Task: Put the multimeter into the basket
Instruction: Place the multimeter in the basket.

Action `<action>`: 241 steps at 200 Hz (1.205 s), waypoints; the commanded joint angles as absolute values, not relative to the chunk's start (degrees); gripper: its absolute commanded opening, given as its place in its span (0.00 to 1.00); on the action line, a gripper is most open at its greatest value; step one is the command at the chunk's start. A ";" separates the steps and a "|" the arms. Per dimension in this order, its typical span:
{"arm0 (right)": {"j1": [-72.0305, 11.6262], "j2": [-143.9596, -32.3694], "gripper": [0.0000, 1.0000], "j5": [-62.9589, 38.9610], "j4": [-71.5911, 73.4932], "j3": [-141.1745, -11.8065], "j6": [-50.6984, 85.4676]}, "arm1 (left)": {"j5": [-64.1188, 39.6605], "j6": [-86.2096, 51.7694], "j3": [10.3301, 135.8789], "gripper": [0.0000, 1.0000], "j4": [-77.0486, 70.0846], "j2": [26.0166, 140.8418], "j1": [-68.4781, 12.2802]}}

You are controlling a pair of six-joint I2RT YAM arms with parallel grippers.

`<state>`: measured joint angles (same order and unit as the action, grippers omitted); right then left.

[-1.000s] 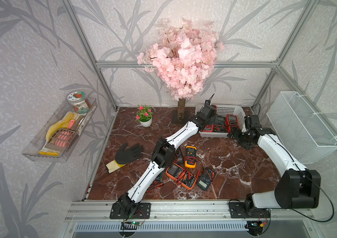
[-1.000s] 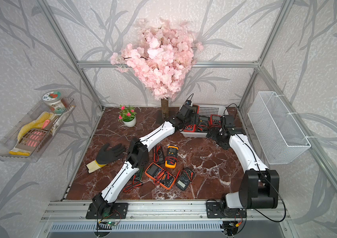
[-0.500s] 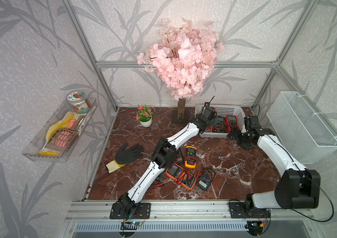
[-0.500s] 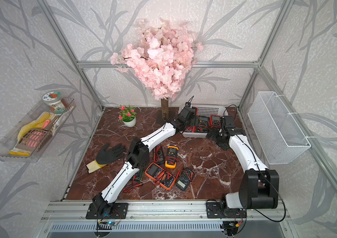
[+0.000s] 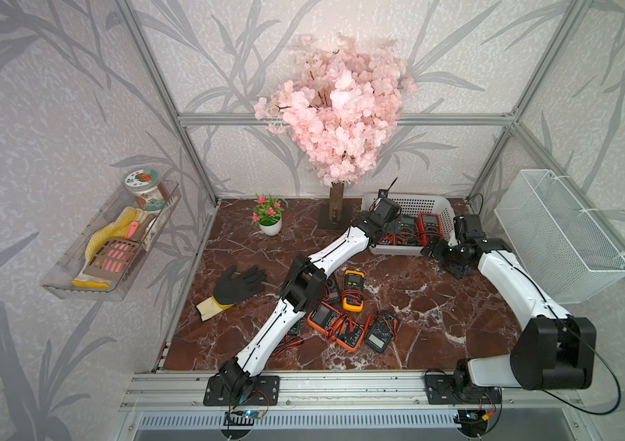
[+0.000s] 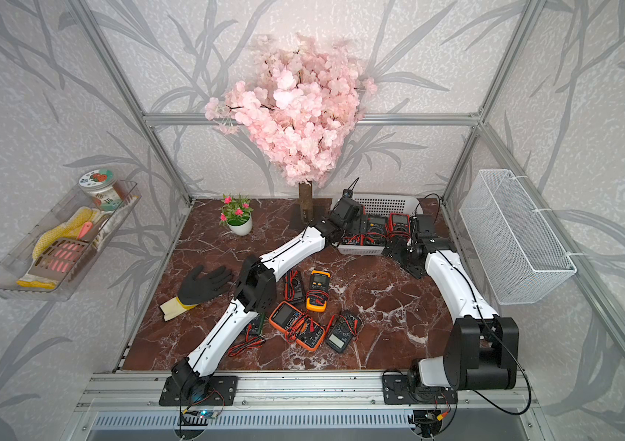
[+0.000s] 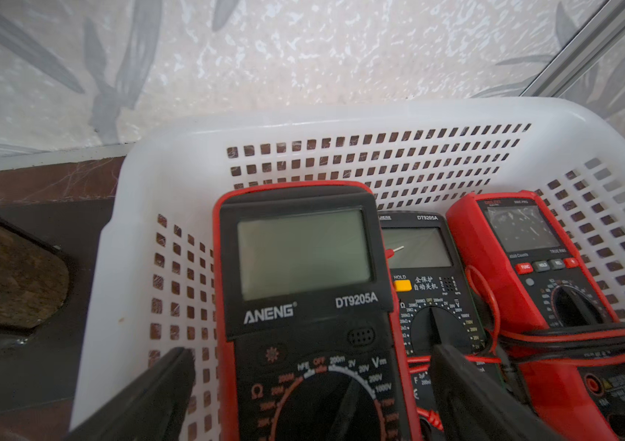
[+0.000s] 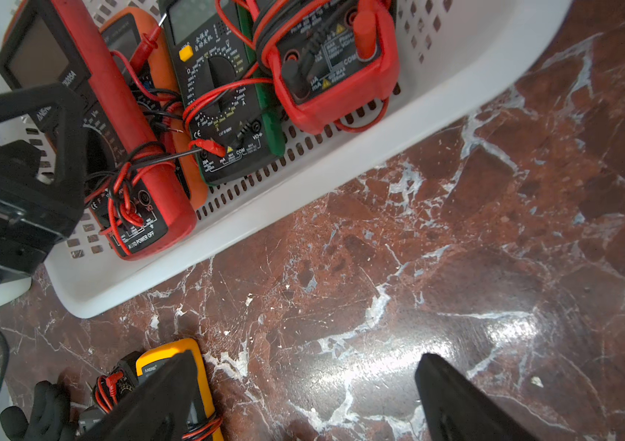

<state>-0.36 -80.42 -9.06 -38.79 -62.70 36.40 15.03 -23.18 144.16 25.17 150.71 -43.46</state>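
Loose orange meter (image 5: 335, 324) and tangled leads at bench (image 5: 437, 305) front, black glove (image 5: 240, 284) nearby. Right gripper (image 8: 305, 357) wide, empty, over bare bench just beside basket (image 7: 173, 152). Left gripper (image 7: 313, 349) over basket, jaws wide either side of red-edged multimeter (image 7: 303, 259), not clamping. Multimeter lies inside basket, next to black meter (image 7: 423, 282) and red meter (image 7: 532, 267).
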 commanded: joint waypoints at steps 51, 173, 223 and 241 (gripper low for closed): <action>-0.13 -77.88 0.95 -8.79 -38.23 -62.58 36.69 | 16.26 -24.06 138.80 1.00 28.58 140.60 -44.81; -0.18 -76.31 0.95 -8.52 -40.60 -61.93 37.79 | 16.27 -23.91 93.89 1.00 26.79 107.23 -45.97; -1.21 -75.41 0.95 -7.59 -44.11 -63.04 35.62 | 22.44 -23.17 79.43 1.00 30.44 93.06 -44.81; -1.32 -74.99 0.95 -6.81 -46.66 -64.61 34.54 | 22.74 -24.13 75.74 1.00 31.80 89.16 -43.23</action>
<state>-0.89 -76.86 -8.54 -41.85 -62.52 36.45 19.44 -23.55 79.33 29.12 94.02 -44.95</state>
